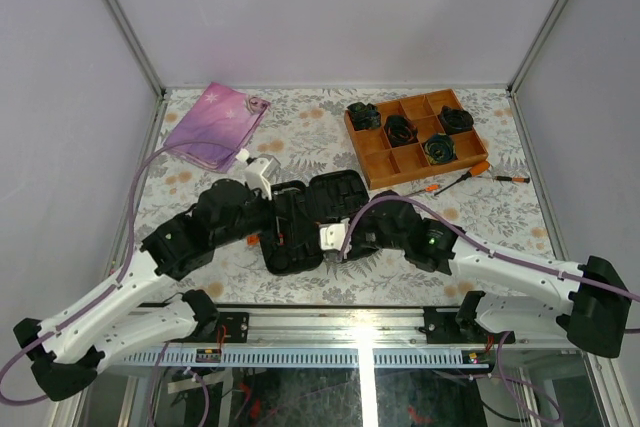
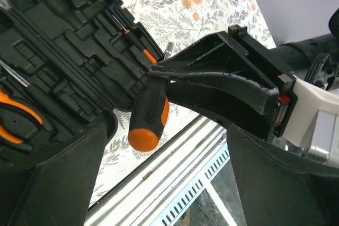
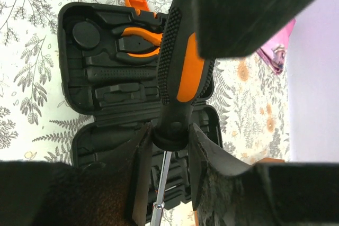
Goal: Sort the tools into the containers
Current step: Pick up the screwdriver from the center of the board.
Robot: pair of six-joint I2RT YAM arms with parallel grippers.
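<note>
The black tool case (image 1: 300, 209) lies open mid-table, moulded slots up. Orange pliers (image 3: 139, 41) and a thin driver (image 2: 140, 46) rest in its slots. My right gripper (image 3: 169, 130) is shut on the collar of a screwdriver with an orange-and-black handle (image 3: 180, 67), held over the case with its metal shaft (image 3: 161, 183) pointing toward my wrist. In the left wrist view the same handle (image 2: 148, 115) sticks out of the right fingers (image 2: 222, 88). My left gripper (image 2: 169, 194) hangs open beside it, the handle's end between its fingers. More slim drivers (image 1: 470, 175) lie loose at the right.
A wooden divided tray (image 1: 372, 155) with black rosette bundles (image 1: 438, 149) stands at the back right. A pink-purple pouch (image 1: 215, 122) lies at the back left. The metal rail (image 2: 175, 157) marks the table's near edge, just below both grippers.
</note>
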